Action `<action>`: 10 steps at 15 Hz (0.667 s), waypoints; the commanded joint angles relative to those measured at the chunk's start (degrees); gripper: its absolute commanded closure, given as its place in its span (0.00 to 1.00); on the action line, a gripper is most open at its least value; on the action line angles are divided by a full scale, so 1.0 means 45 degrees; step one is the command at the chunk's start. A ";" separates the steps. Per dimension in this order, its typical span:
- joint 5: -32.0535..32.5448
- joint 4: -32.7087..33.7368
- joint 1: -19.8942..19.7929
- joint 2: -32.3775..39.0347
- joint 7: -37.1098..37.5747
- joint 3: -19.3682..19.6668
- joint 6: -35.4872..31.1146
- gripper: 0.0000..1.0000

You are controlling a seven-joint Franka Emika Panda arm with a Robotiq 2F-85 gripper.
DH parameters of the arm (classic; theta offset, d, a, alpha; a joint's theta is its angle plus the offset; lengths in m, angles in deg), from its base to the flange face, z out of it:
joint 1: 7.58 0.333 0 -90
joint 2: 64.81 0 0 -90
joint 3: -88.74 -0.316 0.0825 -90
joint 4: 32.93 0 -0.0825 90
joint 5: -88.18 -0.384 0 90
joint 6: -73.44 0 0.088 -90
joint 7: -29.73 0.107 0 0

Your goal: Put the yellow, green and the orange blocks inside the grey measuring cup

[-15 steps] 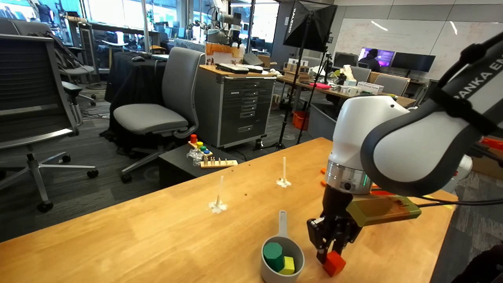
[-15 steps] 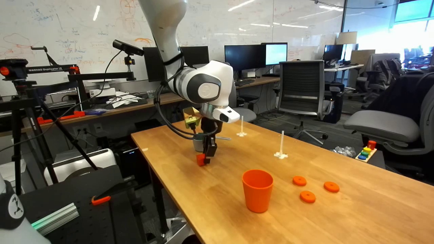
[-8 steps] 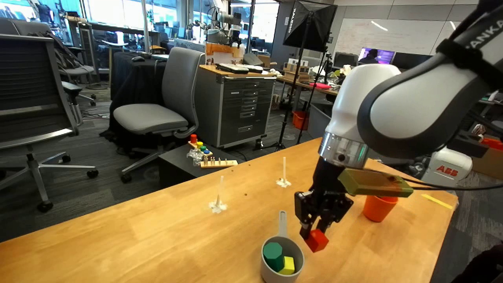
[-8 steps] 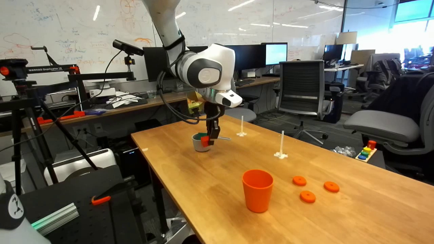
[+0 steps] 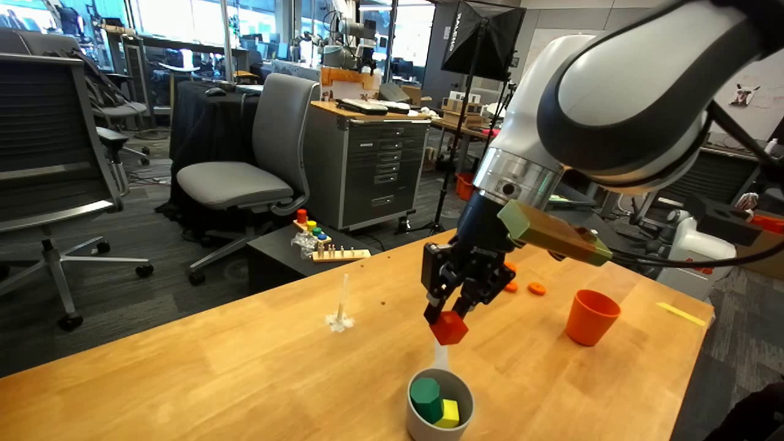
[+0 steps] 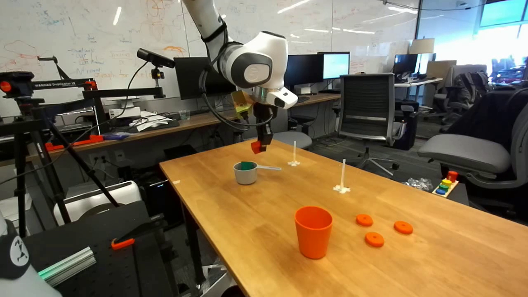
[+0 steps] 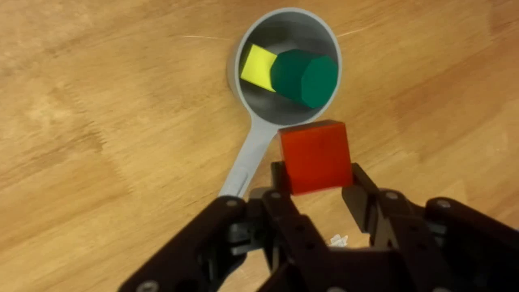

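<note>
The grey measuring cup stands upright on the table in both exterior views (image 5: 436, 430) (image 6: 246, 177) and the wrist view (image 7: 279, 109). A green block (image 5: 427, 398) and a yellow block (image 5: 449, 414) lie inside it. Both show in the wrist view, green (image 7: 312, 79) and yellow (image 7: 259, 67); yellow is hidden in an exterior view where green (image 6: 246, 166) shows. My gripper (image 5: 449, 312) is shut on the orange block (image 5: 449, 330), which looks red-orange. In the wrist view the block (image 7: 316, 158) sits between the fingertips (image 7: 318, 176), in the air, above and beside the cup's handle.
An orange cup (image 6: 313, 235) stands on the table, with orange discs (image 6: 364, 220) beside it. Two thin white pegs, one near (image 6: 342, 177) and one farther (image 6: 294, 154), rise from the table. A side stand holds coloured pegs (image 5: 312, 228).
My gripper has lifted the orange block off the table. In an exterior view it has moved up and left, past the cup's rim to above its handle. The cup and its blocks have not moved.
</note>
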 commanded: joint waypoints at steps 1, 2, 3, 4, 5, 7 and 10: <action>-0.0587 0.0893 -0.0183 0.0654 -0.0418 -0.0335 0.0268 0.86; -0.0629 0.1016 -0.0186 0.0764 -0.0391 -0.0346 0.0338 0.86; -0.0715 0.1189 -0.0249 0.0942 -0.0429 -0.0379 0.0409 0.86; -0.0801 0.1286 -0.0300 0.1063 -0.0448 -0.0403 0.0435 0.86; -0.0870 0.1373 -0.0325 0.1173 -0.0434 -0.0400 0.0451 0.86; -0.1050 0.1583 -0.0440 0.1420 -0.0413 -0.0397 0.0555 0.86; -0.1278 0.1843 -0.0633 0.1702 -0.0418 -0.0395 0.0764 0.86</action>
